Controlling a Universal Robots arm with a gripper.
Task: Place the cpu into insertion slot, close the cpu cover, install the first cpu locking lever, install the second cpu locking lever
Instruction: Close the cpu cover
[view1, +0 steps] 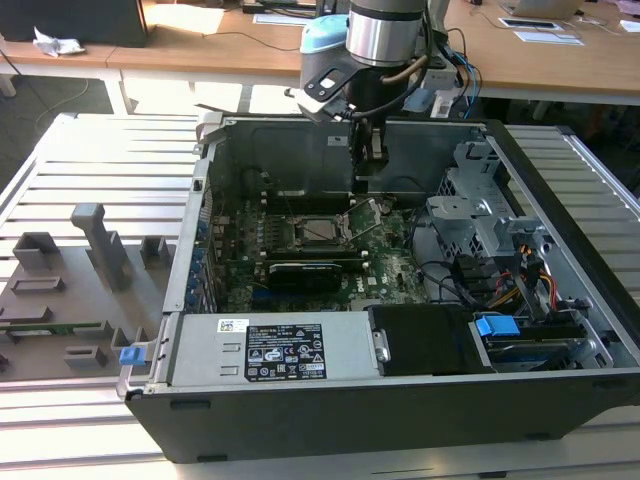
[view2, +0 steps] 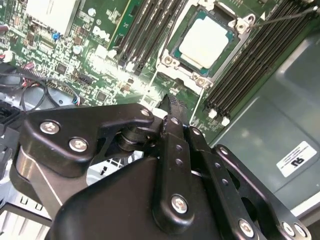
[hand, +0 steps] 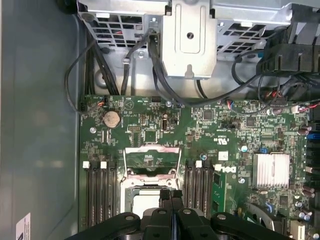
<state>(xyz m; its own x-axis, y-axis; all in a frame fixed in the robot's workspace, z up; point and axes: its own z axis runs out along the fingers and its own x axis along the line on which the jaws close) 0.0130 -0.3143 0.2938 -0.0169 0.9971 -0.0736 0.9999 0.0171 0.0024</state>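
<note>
The cpu (view1: 319, 230) lies flat in the insertion slot on the green motherboard (view1: 390, 265), its silver top showing. It sits square inside the socket frame in the second wrist view, cpu (view2: 207, 40). The cpu cover (view1: 363, 212) stands tilted up and open on the side of the socket toward the exterior view's right; in the first wrist view the cover (hand: 152, 149) is raised beyond the cpu (hand: 142, 200). My gripper (view1: 371, 152) hangs above the cover, a little apart from the board. Its black fingers are shut together on nothing in both wrist views, gripper (hand: 171, 196), gripper (view2: 170, 102).
A thin wire lever (view2: 285, 17) sticks out beside the socket. Memory slots (hand: 100, 190) flank the socket on both sides. A drive cage (view1: 480, 215) with cables stands at the exterior view's right, the power supply (view1: 270, 350) in front. The case walls (view1: 290, 150) close in the board.
</note>
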